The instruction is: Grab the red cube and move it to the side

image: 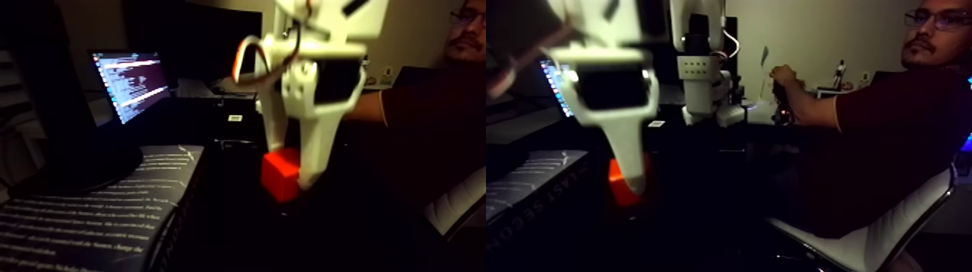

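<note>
The red cube (278,177) shows in the left half of the fixed view, low over a dark table, and again in the right half as an orange-red patch (615,177) behind a finger. My white gripper (291,172) hangs down from the top of the picture, blurred and very close to the camera. Its two fingers stand on either side of the cube and are shut on it. The cube looks tilted; I cannot tell whether it touches the table.
A dark book with white print (94,210) lies at the front left. An open laptop (130,83) glows behind it. A seated person (882,116) on a white chair (889,231) is at the right, with a hand (782,74) near a second white arm (705,79).
</note>
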You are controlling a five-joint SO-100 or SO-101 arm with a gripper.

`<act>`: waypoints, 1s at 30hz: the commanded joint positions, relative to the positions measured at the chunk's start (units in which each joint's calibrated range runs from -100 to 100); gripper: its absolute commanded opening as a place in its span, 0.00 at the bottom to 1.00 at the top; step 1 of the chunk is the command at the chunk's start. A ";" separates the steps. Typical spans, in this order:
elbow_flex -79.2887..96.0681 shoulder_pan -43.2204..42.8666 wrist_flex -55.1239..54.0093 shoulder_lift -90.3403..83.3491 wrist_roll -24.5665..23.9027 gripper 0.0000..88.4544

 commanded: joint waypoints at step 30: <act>-49.13 24.29 14.18 19.71 6.85 0.17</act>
